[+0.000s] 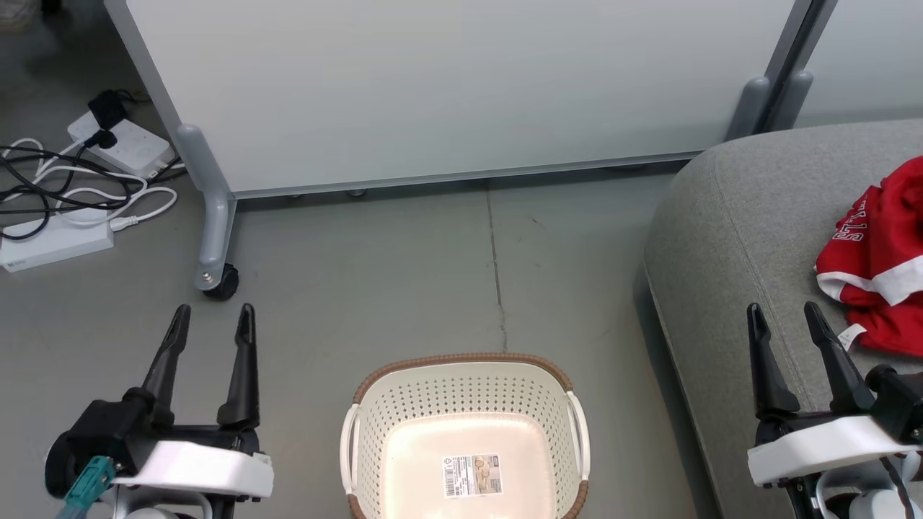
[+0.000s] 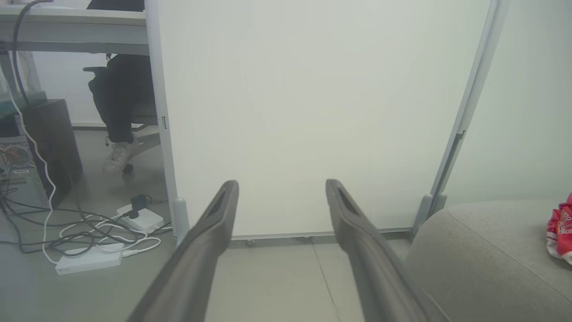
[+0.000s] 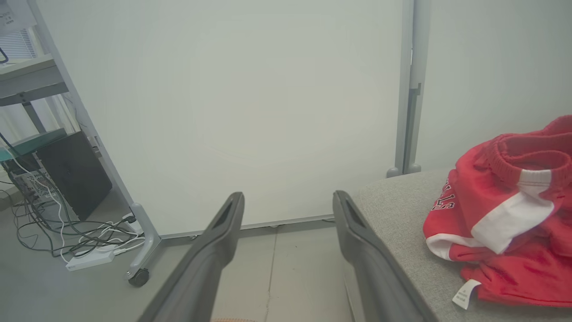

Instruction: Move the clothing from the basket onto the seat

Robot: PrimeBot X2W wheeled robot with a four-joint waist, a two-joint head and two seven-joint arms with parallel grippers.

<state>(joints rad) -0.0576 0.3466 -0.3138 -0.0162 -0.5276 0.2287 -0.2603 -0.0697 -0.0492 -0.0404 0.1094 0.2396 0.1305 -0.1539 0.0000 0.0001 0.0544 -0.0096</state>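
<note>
**Basket bare, red garments on the seat, both grippers wide and empty**

The left gripper (image 1: 215, 310) sits at the lower left of the head view. Its two dark fingers are spread wide, point up the frame, and hold nothing. They hover over bare grey floor (image 1: 404, 288). The right gripper (image 1: 782, 310) mirrors it at the lower right, equally wide and empty, above the near edge of the seat (image 1: 728, 238). Both wrist views show clear space between the fingers. Neither gripper touches cloth or plastic, and the arms are moving rather than parked.

Between the grippers, at the bottom centre, stands the laundry basket (image 1: 461, 358). Its cream base shows only a label sticker (image 1: 472, 474), though its nearest end is cut off by the frame's bottom edge. The red clothing (image 1: 880, 259), with white trim and block lettering, lies bunched on the grey seat at the right edge. It is just beyond the right gripper's fingertips.

As far as the pictures show, the transfer looks yet to start. Only the hidden near end of the basket could hold anything. A white partition panel (image 1: 447, 86) on castors spans the top of the frame, with power strips and cables (image 1: 72, 187) at the upper left.
</note>
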